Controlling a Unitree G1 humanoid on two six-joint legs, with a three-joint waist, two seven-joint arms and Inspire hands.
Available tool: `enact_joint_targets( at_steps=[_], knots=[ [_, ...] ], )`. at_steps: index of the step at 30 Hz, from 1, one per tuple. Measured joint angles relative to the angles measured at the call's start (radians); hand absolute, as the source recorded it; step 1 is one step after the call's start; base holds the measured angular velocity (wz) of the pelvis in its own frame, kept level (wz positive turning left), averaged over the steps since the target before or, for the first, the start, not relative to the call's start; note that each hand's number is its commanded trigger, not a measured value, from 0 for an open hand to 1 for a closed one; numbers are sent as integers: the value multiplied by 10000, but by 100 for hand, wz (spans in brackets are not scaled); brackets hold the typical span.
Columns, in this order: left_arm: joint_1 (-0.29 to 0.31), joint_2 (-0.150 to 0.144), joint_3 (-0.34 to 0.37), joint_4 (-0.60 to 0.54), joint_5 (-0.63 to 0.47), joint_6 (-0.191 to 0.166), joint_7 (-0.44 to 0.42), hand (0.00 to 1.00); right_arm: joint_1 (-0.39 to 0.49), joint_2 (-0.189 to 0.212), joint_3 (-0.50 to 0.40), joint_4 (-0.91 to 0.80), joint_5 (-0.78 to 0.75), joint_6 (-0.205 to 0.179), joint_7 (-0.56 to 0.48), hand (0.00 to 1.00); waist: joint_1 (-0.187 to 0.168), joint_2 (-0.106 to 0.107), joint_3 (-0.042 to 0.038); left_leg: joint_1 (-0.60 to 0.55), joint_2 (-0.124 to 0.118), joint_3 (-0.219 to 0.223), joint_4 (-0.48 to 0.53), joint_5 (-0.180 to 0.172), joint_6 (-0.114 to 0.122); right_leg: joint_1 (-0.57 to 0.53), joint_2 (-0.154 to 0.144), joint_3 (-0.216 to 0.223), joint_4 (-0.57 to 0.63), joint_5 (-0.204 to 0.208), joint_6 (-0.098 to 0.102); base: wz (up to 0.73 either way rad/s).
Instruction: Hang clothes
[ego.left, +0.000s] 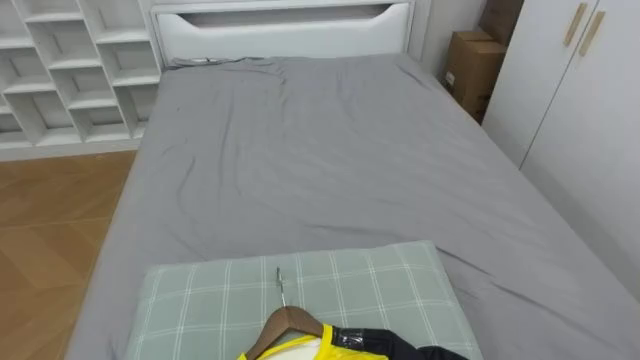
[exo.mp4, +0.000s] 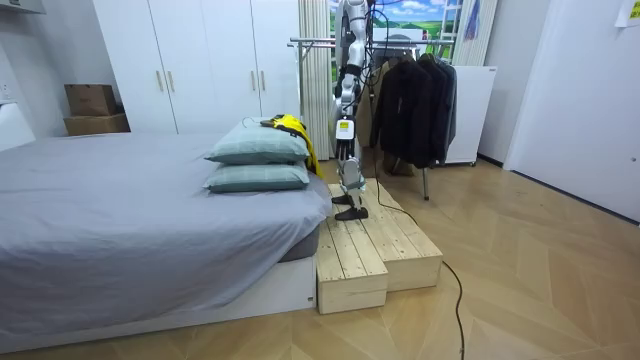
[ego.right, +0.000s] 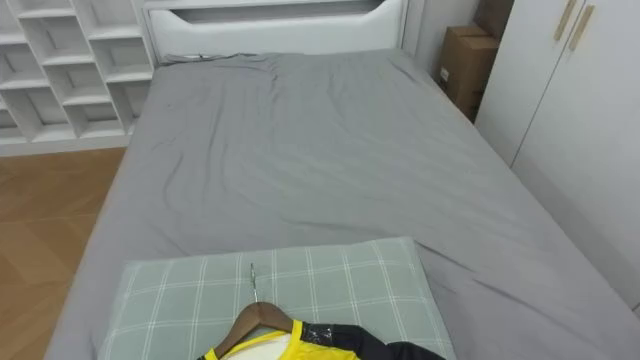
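Resting on a checked pillow (ego.left: 200, 300), yellow-black garment (ego.left: 352, 346) on wooden hanger (ego.left: 287, 320); state of left hand (exo.mp4: 344, 128) unclear.

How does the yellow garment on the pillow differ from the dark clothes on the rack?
The yellow garment, on a wooden hanger, lies on the checked pillow, while the dark clothes hang upright from the rack. The garment is yellow and black; the rack's clothes are all dark. Both are clothing.

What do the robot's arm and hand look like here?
In the room view the left arm is slim, silver-white with dark joints. The left hand looks pale with a white tag; finer detail is too small to tell.
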Motion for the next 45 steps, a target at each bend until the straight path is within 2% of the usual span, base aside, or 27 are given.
enact_joint_targets(
  at_steps=[8, 11, 20, 30, 35, 39, 43, 45],
  knots=[
    [85, 1, -9, 7, -3, 22, -7, 0, -105, 5, 110, -5, -121, 35, 85, 0, 31, -112, 11, 8, -14, -7, 8, 0, 0, 20, -9, -5, -17, -3, 4, 0],
    [71, 6, -8, 4, 2, 40, -28, 0, -119, 5, 197, -6, -119, 33, 173, 0, 45, -185, 43, 9, -21, -11, 15, 0, 1, 38, -16, -14, -52, -5, 6, 0],
    [60, 16, 13, 4, 7, -66, 10, 0, -90, -1, 170, 21, -96, -14, 304, 0, 21, -121, 5, 8, -24, -15, 13, 0, 0, 73, 0, -7, -173, -7, 20, 0],
    [50, 15, 12, 3, 10, -57, 321, 0, -73, -44, 164, 44, -61, -5, 260, 0, 11, -35, -1, 24, -21, -18, -61, -1, 0, 67, 6, -5, -134, -2, 19, 0],
    [91, 2, 12, -6, 4, -59, 646, 0, -43, -70, 193, 37, 30, -2, 263, 0, 4, 13, 3, 34, -19, -32, -69, -1, 1, 67, 9, -5, -115, 3, 12, 0],
    [99, -24, 96, -11, 1, -98, 1281, 0, 54, -113, 179, 7, 188, -4, 257, 0, -13, 69, 1, 34, -16, -28, -67, -1, 1, 69, 16, 6, -99, 4, 11, 0],
    [66, -19, 739, -238, 2, -201, 2036, 0, 60, -135, 72, 23, 261, -4, 240, 0, -39, 112, 4, 70, -16, -33, -64, 0, 1, 99, 17, 6, -98, 4, 11, 0],
    [29, -17, 845, -245, -9, -325, 2479, 0, 47, -159, 80, 49, 378, -6, 195, 0, 0, 136, 11, 142, -20, -16, -116, 0, 2, 135, 17, 27, -97, 4, 11, -2]
  ],
)
